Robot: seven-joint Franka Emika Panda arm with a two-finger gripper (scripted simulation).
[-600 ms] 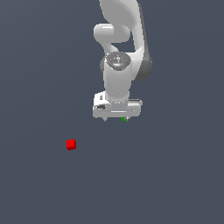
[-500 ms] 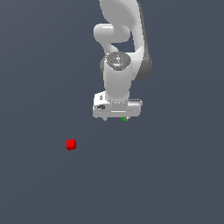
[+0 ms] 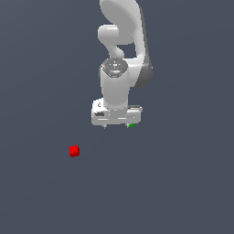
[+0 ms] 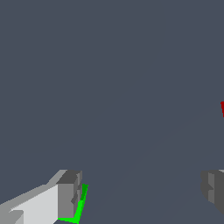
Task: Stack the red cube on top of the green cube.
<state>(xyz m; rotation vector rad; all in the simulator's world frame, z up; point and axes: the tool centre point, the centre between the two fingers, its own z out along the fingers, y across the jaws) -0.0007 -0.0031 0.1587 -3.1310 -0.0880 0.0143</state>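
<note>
White tool hangs wide apart, gripping nothing, with the green cube just beside 1 finger. Red cube sits well apart on the surface, toward the exterior view's left. Approach comes next: travel over red, then descend.

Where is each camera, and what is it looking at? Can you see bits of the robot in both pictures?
Exterior view: sits off the arm, up high, looking down at the floor; it shows the lower part of the white arm and the end effector.
Wrist view: sits on the wrist, looking past the two open fingers at the floor.
Shared: both show the red cube, lying apart, and a sliver of the green cube peeking out beside one finger.
</note>
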